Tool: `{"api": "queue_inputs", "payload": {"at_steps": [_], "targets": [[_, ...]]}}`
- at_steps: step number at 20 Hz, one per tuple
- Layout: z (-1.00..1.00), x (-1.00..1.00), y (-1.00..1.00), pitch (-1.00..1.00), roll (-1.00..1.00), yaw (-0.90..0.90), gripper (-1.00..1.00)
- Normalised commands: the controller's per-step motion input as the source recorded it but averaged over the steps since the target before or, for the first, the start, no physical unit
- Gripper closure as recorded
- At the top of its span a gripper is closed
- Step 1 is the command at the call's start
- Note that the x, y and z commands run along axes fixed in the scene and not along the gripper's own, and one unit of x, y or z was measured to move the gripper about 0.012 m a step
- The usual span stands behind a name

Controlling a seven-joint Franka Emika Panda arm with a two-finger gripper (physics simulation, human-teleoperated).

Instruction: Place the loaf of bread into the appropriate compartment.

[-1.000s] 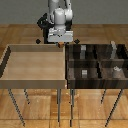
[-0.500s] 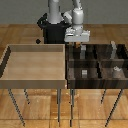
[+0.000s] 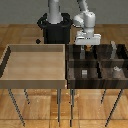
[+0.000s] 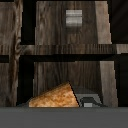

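Note:
My gripper (image 3: 86, 45) hangs over the back cell, on the exterior view's left side, of the dark brown divided box (image 3: 70, 67). It is shut on the loaf of bread (image 3: 86, 48), a tiny orange-brown lump between the fingertips, held above that compartment (image 3: 80, 55). In the wrist view the loaf (image 4: 52, 97) is a tan-orange wedge beside one grey finger (image 4: 91, 102). Streaked wood of the compartment floor (image 4: 65, 75) lies below it. The other finger is out of view.
A light tan undivided tray (image 3: 10, 65) stands at the exterior view's left of the box. Small grey blocks sit in other cells (image 3: 84, 73) (image 3: 116, 70) (image 3: 113, 48); one shows in the wrist view (image 4: 74, 17). The robot's black base (image 3: 54, 27) is behind.
The gripper has moved with the loaf toward the exterior view's right, from over the tray's back edge to over the divided box.

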Motion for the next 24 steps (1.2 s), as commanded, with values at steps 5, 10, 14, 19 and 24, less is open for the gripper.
{"api": "queue_inputs", "payload": {"at_steps": [5,10,14,19,24], "targets": [[0.00,1.00,0.00,0.00,0.00,0.00,1.00],[0.00,0.60,0.00,0.00,0.00,0.00,1.00],[0.00,1.00,0.00,0.00,0.00,0.00,1.00],[0.00,0.00,0.00,0.00,0.00,0.00,-1.00],[0.00,0.00,0.00,0.00,0.00,0.00,-1.00]]}}
